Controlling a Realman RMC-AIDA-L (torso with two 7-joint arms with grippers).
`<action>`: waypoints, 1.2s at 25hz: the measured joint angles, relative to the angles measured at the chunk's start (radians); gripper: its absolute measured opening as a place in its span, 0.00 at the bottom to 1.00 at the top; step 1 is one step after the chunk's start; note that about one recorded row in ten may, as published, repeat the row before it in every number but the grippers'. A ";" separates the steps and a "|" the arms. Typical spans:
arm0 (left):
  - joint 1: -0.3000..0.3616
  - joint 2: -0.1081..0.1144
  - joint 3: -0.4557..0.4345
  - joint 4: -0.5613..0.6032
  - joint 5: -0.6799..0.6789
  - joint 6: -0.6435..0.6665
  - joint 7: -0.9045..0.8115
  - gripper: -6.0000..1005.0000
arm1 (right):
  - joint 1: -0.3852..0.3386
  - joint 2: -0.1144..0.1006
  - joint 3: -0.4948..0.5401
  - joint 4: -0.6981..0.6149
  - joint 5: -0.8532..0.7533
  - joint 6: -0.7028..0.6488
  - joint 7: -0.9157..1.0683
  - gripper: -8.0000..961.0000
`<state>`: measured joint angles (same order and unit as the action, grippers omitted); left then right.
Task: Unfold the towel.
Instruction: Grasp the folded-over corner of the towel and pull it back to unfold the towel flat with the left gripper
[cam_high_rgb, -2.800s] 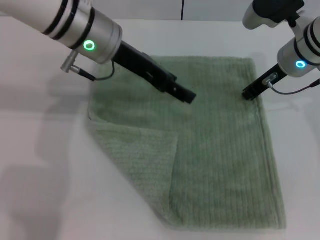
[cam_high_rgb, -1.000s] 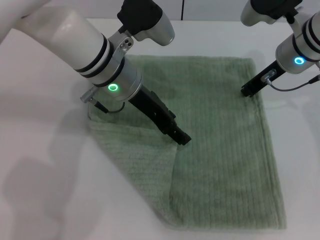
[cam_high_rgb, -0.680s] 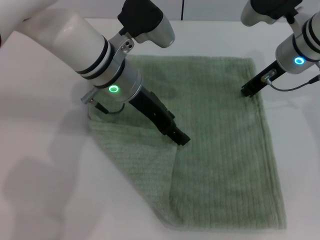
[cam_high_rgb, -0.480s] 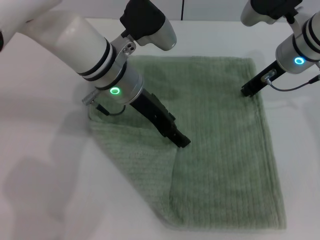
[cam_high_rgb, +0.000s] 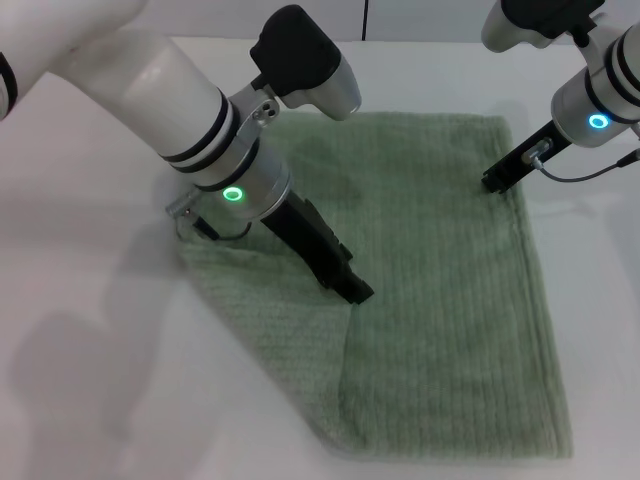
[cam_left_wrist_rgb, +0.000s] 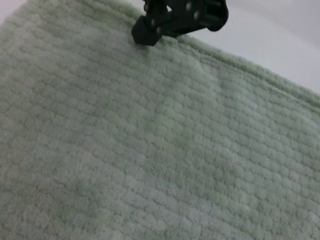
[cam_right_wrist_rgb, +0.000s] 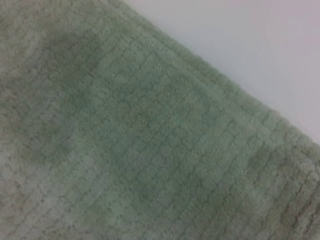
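Tabletop — white, carrying everything listed.

Towel — pale sage green, ribbed, spread across the middle and right of the tabletop. Its corner at 7 o'clock is folded over onto the main sheet as a triangular flap; the rest lies flat.

My left arm — comes in from 10 o'clock, a green ring lit at the wrist. My left fingers are pressed down at the top edge of the flap, near the towel's middle; whether they are apart or together, I cannot tell.

My right arm — comes in from 2 o'clock, a blue ring lit at the wrist. My right fingers rest on the towel near its corner at 1 o'clock, just inside the right hem; their spread I cannot tell either.
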<state>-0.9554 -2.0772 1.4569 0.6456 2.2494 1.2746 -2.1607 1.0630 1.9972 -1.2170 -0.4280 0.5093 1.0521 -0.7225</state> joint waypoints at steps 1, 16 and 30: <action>0.000 -0.001 0.004 0.000 -0.001 -0.001 0.000 0.79 | 0.000 0.000 0.001 -0.001 0.000 0.000 0.000 0.01; 0.001 0.001 0.013 0.003 -0.002 -0.009 -0.004 0.49 | -0.003 0.000 -0.001 -0.003 0.000 0.000 0.000 0.01; 0.008 0.005 0.009 0.020 -0.002 0.034 0.018 0.10 | -0.003 0.000 -0.001 -0.006 0.000 0.000 -0.001 0.01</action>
<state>-0.9473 -2.0723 1.4663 0.6661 2.2473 1.3087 -2.1431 1.0599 1.9972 -1.2180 -0.4337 0.5093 1.0523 -0.7233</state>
